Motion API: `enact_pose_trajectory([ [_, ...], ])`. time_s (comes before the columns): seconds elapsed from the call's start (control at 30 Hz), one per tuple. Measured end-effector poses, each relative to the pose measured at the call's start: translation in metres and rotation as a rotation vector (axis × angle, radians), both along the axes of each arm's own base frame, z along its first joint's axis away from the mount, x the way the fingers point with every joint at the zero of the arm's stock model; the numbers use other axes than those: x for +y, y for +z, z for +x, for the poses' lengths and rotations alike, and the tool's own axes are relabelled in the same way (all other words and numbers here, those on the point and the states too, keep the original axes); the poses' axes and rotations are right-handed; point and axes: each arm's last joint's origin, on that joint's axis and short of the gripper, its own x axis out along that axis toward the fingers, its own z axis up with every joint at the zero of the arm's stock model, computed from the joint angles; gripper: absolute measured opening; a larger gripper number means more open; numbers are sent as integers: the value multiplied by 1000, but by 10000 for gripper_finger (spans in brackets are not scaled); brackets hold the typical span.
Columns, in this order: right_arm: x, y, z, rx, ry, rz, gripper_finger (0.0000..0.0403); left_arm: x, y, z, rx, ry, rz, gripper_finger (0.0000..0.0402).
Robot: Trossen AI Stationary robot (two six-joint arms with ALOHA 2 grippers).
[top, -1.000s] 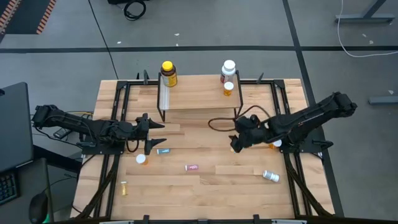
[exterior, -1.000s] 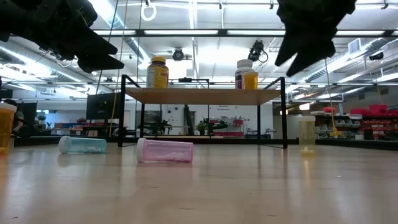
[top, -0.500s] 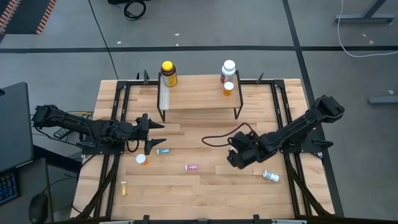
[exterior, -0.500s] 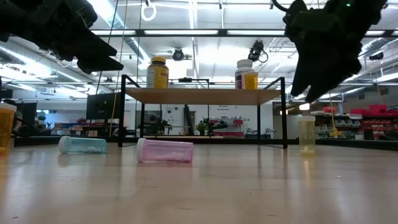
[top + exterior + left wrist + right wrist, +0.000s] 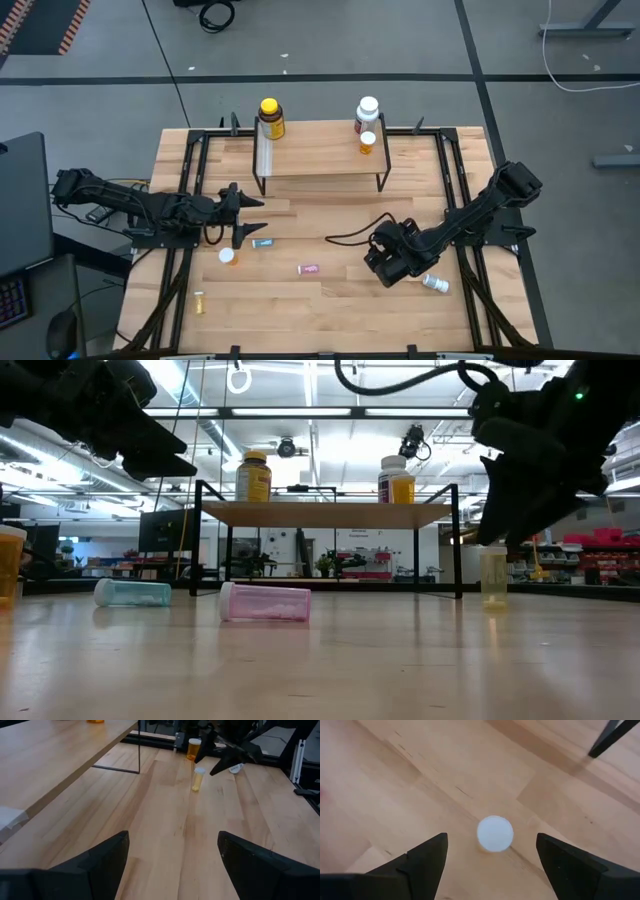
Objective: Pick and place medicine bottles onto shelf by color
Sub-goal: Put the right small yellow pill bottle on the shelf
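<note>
I count 3 bottles on the low wooden-topped black-legged shelf [image 5: 320, 155]: a big yellow bottle [image 5: 270, 117] at its left end, a big white bottle [image 5: 367, 109] and an orange white-capped vial [image 5: 367, 142] at its right. In front of the shelf, my left gripper [image 5: 250, 215] waits open and empty; several vials remain; my right gripper [image 5: 492, 865] hovers wide over an upright white-capped vial [image 5: 495, 833].
</note>
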Motion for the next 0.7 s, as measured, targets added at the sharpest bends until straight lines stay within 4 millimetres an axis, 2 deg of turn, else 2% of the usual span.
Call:
enact_pose_trajectory([
  [0.23,1,-12,2,36,-17,-14,289,0,-1,0,5,2,-4,314],
  [0.7,1,-13,2,42,-14,-36,220,0,-1,0,5,2,-5,314],
])
